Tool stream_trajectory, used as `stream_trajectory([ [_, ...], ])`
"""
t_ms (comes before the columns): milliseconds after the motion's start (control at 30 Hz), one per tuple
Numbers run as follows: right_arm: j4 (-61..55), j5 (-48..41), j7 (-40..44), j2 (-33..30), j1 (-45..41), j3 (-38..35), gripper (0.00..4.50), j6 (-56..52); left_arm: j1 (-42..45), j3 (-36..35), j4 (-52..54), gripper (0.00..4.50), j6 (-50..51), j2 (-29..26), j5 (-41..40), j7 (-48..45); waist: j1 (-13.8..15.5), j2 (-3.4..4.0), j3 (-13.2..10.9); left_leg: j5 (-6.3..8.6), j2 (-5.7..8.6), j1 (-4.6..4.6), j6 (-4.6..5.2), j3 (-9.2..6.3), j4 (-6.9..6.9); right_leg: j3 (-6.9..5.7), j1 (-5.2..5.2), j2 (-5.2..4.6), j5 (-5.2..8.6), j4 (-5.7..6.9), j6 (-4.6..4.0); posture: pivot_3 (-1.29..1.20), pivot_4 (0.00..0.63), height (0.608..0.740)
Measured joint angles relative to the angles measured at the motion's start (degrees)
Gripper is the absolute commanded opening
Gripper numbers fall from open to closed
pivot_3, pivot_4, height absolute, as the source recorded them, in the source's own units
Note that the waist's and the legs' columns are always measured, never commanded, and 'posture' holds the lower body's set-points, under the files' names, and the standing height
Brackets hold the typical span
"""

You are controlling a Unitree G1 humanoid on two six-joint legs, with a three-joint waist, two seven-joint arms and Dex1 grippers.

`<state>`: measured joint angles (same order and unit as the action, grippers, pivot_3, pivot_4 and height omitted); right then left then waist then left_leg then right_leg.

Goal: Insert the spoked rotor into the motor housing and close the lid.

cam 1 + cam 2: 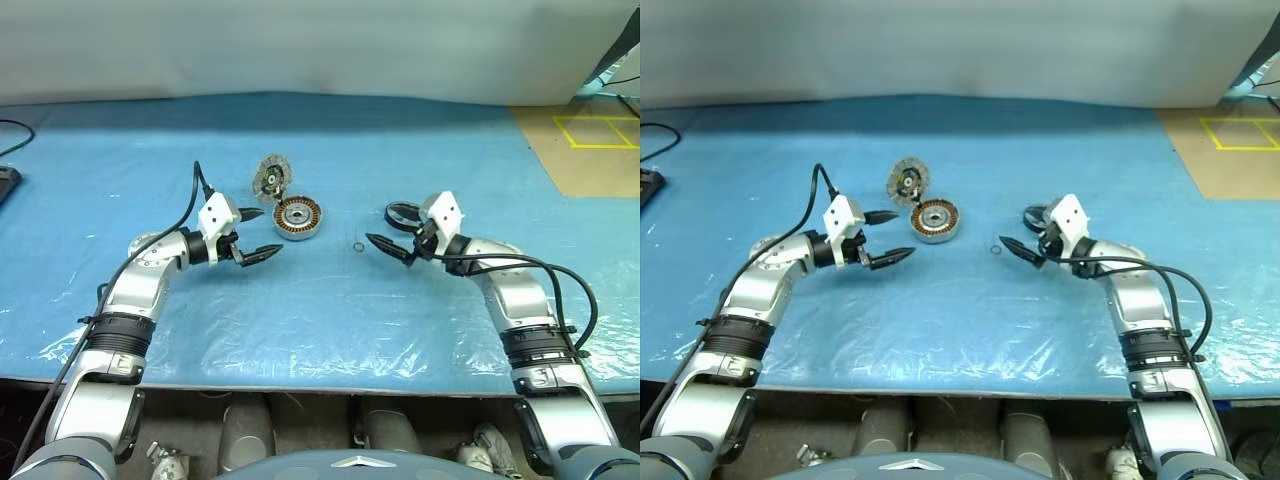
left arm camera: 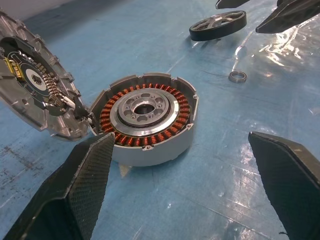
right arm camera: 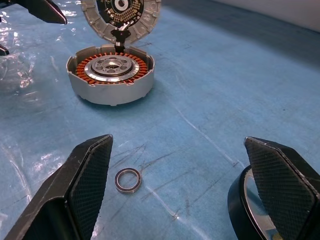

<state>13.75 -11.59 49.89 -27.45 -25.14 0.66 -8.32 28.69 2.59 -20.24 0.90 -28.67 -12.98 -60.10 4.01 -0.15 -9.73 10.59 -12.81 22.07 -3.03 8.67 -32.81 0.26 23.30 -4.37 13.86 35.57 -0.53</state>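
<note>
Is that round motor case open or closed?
Open: the lid stands tilted up from the motor housing, leaving its copper windings bare.

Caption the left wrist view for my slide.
Open left pincer facing the open motor housing, lid raised, spoked rotor beyond.

Blue plastic-covered table (image 1: 330, 320) before a pale wall (image 1: 300, 40).

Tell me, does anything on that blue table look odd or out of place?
One thing: a small loose metal ring lies by itself on the blue sheet, between the motor housing and the spoked rotor. The lid stands propped open.
</note>
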Motion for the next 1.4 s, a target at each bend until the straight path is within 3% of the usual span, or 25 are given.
stream_trajectory([
  [767,1.4,0.7,-2.8,0.6,-0.4,0.0,4.45,1.6,3.7,0.3,-1.7,4.50,0.9,-2.4,0.6,-4.2,0.0,0.00,0.0,0.00,0.00,0.00,0.00,0.00,0.01,-0.01,0.00,0.00,0.00,0.01,0.00,0.00,0.150,0.740],
  [1000,1.3,0.7,-3.3,0.7,0.1,-0.1,4.45,1.6,4.5,4.3,2.4,4.50,2.4,-7.1,0.6,-14.2,0.1,0.00,0.0,0.00,0.00,0.01,0.00,0.00,0.03,-0.02,0.01,0.00,0.01,-0.02,-0.01,0.00,0.150,0.740],
  [1167,0.9,0.7,-4.1,0.9,1.0,0.0,4.45,1.7,16.7,10.9,2.6,4.50,-0.9,-7.4,1.5,-27.3,1.5,0.00,0.0,0.00,0.02,0.00,0.00,0.03,-0.04,-0.02,-0.01,-0.04,0.01,0.05,-0.02,0.00,0.150,0.740],
  [1300,0.6,0.8,-4.9,1.2,1.3,0.0,4.45,2.0,30.5,17.1,-10.3,4.50,-13.1,-4.0,6.2,-31.6,1.5,0.00,0.0,0.00,0.05,-0.03,-0.01,0.04,-0.08,0.01,-0.04,-0.04,0.00,0.06,-0.01,0.00,0.150,0.740],
  [1400,0.3,0.9,-5.2,1.3,1.3,0.0,4.45,2.0,38.4,21.8,-24.0,4.50,-25.4,0.6,14.4,-30.2,1.4,0.00,0.0,-0.03,0.04,0.03,0.03,0.02,-0.08,0.01,-0.02,-0.02,-0.12,0.05,0.21,0.00,0.150,0.740],
])
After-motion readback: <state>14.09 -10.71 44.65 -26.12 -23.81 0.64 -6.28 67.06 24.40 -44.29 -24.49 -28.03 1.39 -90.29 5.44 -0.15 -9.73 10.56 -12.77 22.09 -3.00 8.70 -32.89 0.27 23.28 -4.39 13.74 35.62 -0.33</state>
